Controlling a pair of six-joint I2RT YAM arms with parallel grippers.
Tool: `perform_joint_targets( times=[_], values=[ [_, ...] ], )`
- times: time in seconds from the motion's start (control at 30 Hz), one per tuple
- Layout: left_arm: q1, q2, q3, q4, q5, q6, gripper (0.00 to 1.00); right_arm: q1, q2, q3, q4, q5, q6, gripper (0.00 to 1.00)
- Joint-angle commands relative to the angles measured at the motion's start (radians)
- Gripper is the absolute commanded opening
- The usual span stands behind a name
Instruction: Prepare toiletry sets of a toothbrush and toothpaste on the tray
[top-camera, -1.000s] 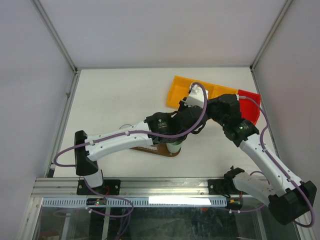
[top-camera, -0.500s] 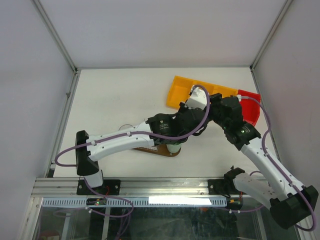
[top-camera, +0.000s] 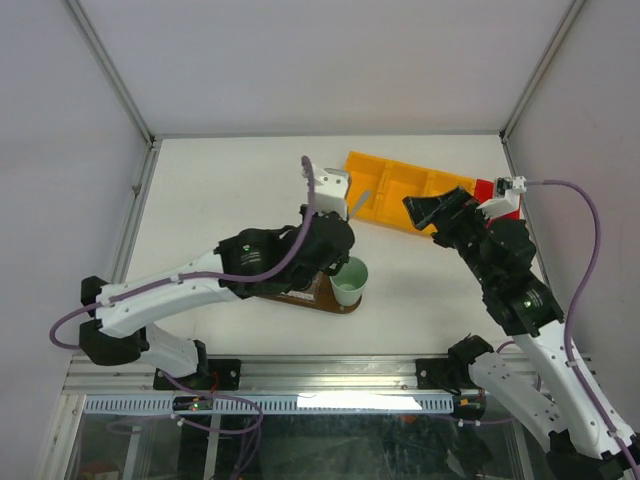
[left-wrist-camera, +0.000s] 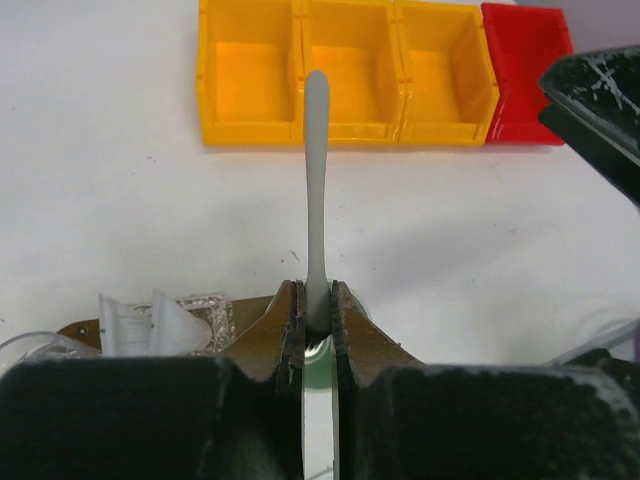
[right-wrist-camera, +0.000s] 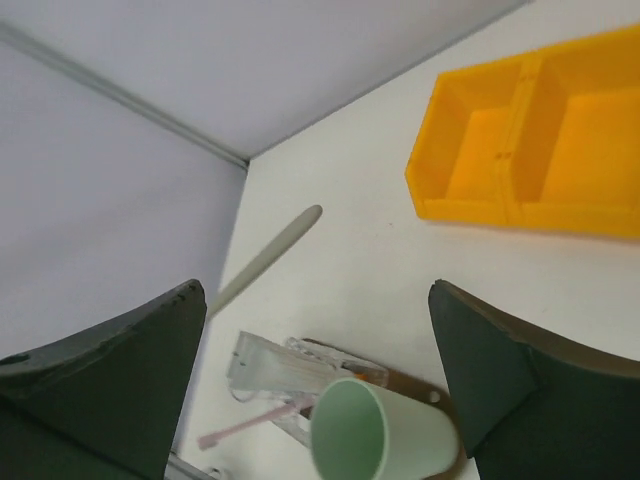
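Observation:
My left gripper (left-wrist-camera: 317, 300) is shut on the lower end of a pale grey toothbrush (left-wrist-camera: 317, 170), which points away toward the bins. From above, that gripper (top-camera: 342, 212) hangs over the back of the brown tray (top-camera: 322, 298), with the toothbrush (top-camera: 362, 203) sticking out to the right. White toothpaste tubes (right-wrist-camera: 265, 362) and a pink toothbrush (right-wrist-camera: 250, 424) rest on a clear dish (right-wrist-camera: 300, 385) at the tray's middle. My right gripper (right-wrist-camera: 315, 290) is open and holds nothing; it sits right of the grey toothbrush (right-wrist-camera: 265, 255), over the bins (top-camera: 428, 213).
A mint-green cup (top-camera: 350, 280) stands on the right end of the tray (right-wrist-camera: 425, 388). A yellow compartmented bin (top-camera: 400, 188) with a red bin (top-camera: 503, 208) at its right end lies behind. The left arm stretches across the front left of the table.
The right gripper opened and drew back to the right. The left gripper pulled away from the yellow bin toward the left with the grey toothbrush in it.

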Motion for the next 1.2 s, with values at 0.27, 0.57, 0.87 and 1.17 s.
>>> perform_joint_targets(
  times=[0.27,0.57,0.87,1.17],
  values=[
    [-0.009,-0.285,0.016,-0.239,0.246,-0.17,0.0,0.005,0.112,0.112,-0.174,-0.827,-0.773,0.99],
    [-0.009,-0.394,0.077,-0.468,0.317,-0.274,0.0,0.004,0.138,0.071,-0.126,-0.777,-0.741,0.98],
    [-0.009,-0.414,0.105,-0.626,0.443,-0.301,0.0,0.005,0.119,0.048,-0.096,-0.577,-0.728,0.99],
    [-0.009,-0.484,-0.017,-0.626,0.491,-0.348,0.0,0.004,0.084,0.037,-0.087,-0.492,-0.728,0.99]
  ],
)
